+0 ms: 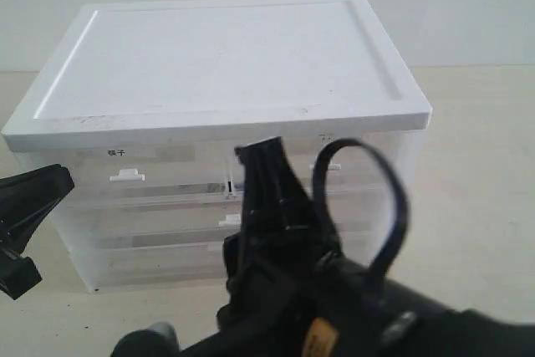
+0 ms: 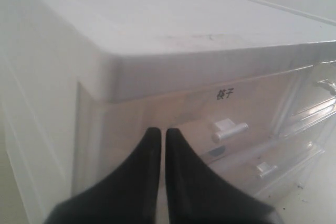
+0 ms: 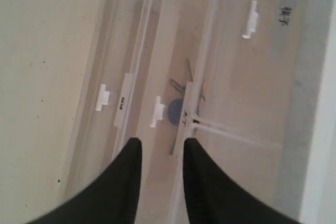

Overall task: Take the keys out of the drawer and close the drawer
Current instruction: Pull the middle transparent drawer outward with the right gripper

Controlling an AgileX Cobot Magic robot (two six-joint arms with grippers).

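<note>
Currently in hand: the reach for the drawer (image 1: 150, 263); every tier of the cabinet (image 1: 217, 64) looks shut, so the opening is not yet done.
Right gripper (image 3: 161, 148): fingers apart, holding nothing, aimed at the drawer fronts; its arm (image 1: 284, 240) stands at 6 o'clock of the cabinet in the exterior view.
Left gripper (image 2: 161, 134): fingers together but for a thin slit, empty, off the cabinet's corner at 8 o'clock.
Keys (image 3: 176, 110): inside the cabinet, a blue blob with thin dark lines behind cloudy plastic, near the middle divider.
Next move: probably catch the middle tab handle between the fingers and pull straight out; the tab is small, so the aim must be careful.
Hidden: the arm covers the bottom handle in the exterior view; which tier holds the keys I cannot tell through the plastic.
</note>
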